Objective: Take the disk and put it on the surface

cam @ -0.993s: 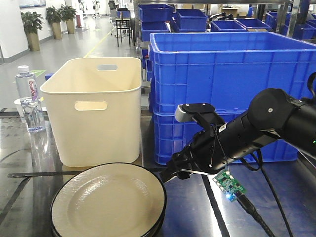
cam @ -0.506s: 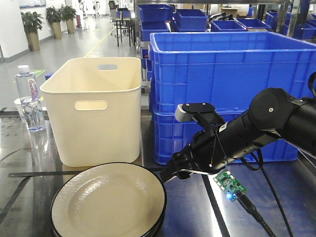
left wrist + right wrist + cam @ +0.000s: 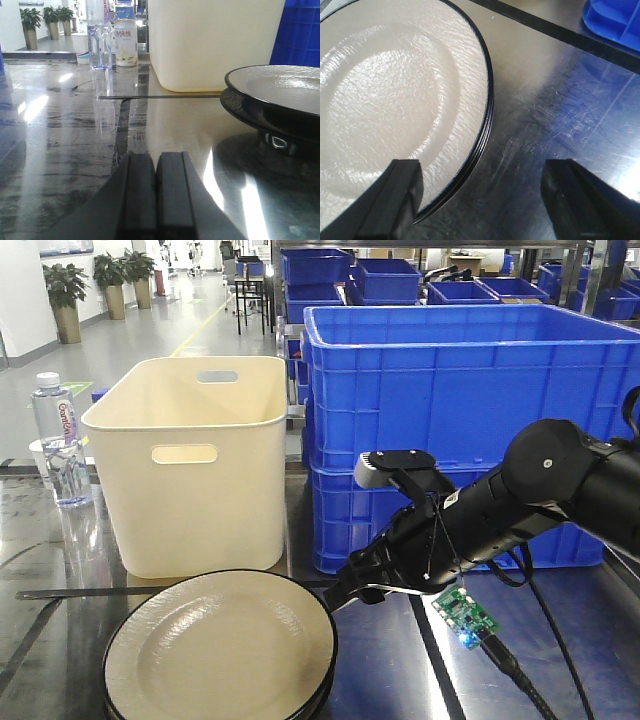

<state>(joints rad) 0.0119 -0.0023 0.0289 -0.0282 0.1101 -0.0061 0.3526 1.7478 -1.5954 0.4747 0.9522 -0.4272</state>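
small bottle label: chinese characters, partly legible.

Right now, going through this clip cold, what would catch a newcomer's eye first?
The black right arm reaching across the dark glossy metal tabletop, its open right pincer straddling the rim of the stack of cream, black-rimmed round plates at front centre. Behind the plates stand a cream plastic tub and, to its right, big stacked blue plastic crates. The left pincer is shut, low over the table.
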